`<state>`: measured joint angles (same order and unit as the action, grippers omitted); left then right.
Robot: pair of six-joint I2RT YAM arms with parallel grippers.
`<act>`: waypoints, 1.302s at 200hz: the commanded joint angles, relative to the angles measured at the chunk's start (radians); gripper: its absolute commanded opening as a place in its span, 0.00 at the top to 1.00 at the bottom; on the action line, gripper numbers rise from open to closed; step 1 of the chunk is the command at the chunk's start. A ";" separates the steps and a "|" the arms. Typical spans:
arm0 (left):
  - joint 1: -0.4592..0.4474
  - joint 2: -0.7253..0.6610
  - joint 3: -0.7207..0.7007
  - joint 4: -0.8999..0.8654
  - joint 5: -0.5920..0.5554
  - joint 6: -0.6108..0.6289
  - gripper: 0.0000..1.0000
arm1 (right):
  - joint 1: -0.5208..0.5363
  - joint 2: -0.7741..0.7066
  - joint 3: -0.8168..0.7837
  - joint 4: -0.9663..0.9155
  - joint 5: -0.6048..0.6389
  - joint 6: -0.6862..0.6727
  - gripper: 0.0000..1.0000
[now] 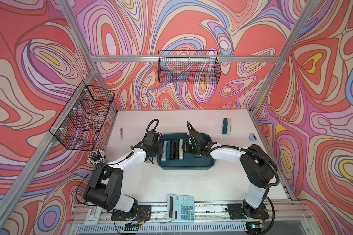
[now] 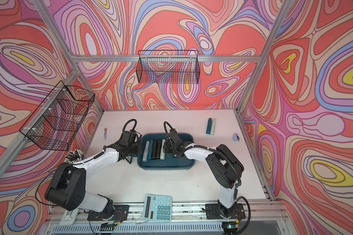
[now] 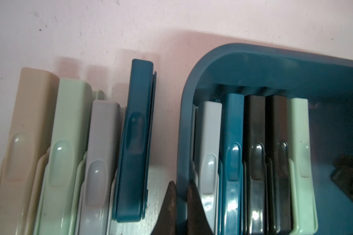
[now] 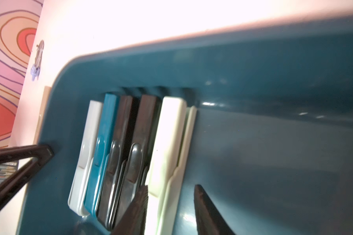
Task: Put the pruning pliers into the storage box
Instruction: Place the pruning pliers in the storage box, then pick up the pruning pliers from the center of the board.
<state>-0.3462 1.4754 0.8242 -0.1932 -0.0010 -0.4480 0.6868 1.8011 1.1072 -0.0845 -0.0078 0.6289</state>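
The teal storage box (image 1: 200, 161) sits mid-table. Several pruning pliers lie side by side in it: grey (image 1: 164, 151), teal, two black, and pale green (image 4: 169, 132). My left gripper (image 3: 181, 195) is shut on the box's left wall, also seen in a top view (image 1: 158, 149). Just outside that wall lie beige (image 3: 29, 122), pale green, grey and teal pliers (image 3: 137, 132). My right gripper (image 4: 171, 187) is inside the box, open, straddling the pale green pliers; one finger is close to them, the other stands clear. Two more pliers (image 1: 226, 126) lie at the back right.
A calculator (image 1: 181, 207) lies at the front edge. A small lilac object (image 1: 252, 136) sits far right, a small pale item (image 1: 121, 133) far left. Wire baskets hang on the back wall (image 1: 189, 67) and left wall (image 1: 84, 116).
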 commanded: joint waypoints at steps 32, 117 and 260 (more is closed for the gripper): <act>-0.002 0.022 0.013 -0.032 0.000 0.012 0.95 | -0.142 -0.196 0.036 -0.145 0.107 -0.089 0.60; -0.002 0.011 0.001 -0.031 -0.001 0.005 0.95 | -0.466 -0.100 0.106 -0.277 0.094 -0.131 0.48; 0.000 -0.013 -0.009 -0.057 -0.013 0.016 0.94 | -0.592 0.148 0.189 -0.248 0.067 -0.167 0.37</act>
<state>-0.3462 1.4731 0.8238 -0.1986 -0.0082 -0.4408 0.1097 1.9213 1.2770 -0.3462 0.0551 0.4816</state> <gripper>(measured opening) 0.073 0.629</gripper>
